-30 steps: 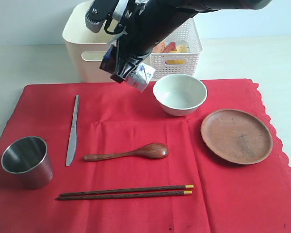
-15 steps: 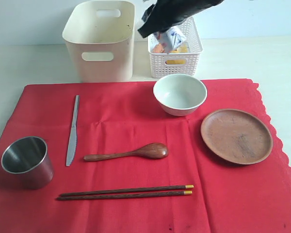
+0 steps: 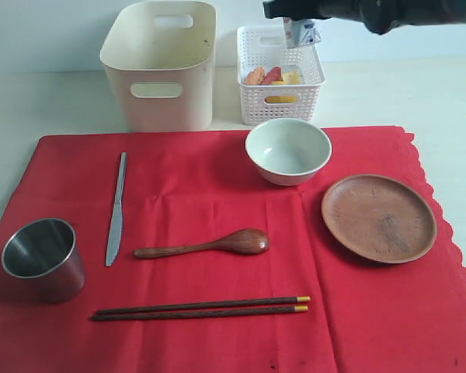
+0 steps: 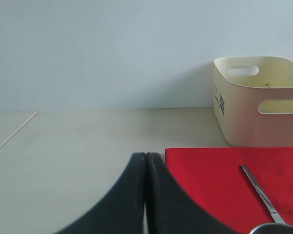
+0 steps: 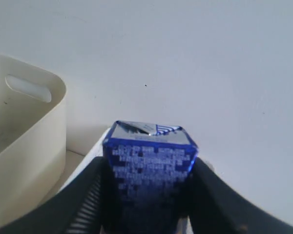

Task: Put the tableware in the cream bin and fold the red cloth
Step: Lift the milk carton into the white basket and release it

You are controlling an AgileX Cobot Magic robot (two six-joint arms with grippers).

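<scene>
The tableware has not shifted. Taking the brown wooden spoon (image 3: 206,245) as the middle of the red cloth (image 3: 210,175), the silver table knife (image 3: 116,210) lies at 10 o'clock, the steel cup (image 3: 43,258) at 8 and the dark chopsticks (image 3: 202,308) at 6. The round brown plate (image 3: 378,217) sits at 3 and the pale green bowl (image 3: 288,150) at 1. The cream bin (image 3: 171,109) stands off the cloth at 11 o'clock, and the part of its inside that shows holds nothing.

What has changed is the milk carton (image 3: 301,33). A second ago it hung low over the cloth, at the bowl's 10 o'clock. Now it is carried high at the bowl's 12 o'clock, apparently over the far end of the white lattice basket (image 3: 282,105), which already holds food. The right jaws are clenched on the carton's two sides. The left jaws are pressed together on nothing, high over the bench (image 4: 88,141) beside the cloth's corner.

So food-clearing looks nearly done once the carton goes in. Binning the tableware and folding the cloth have not begun.
</scene>
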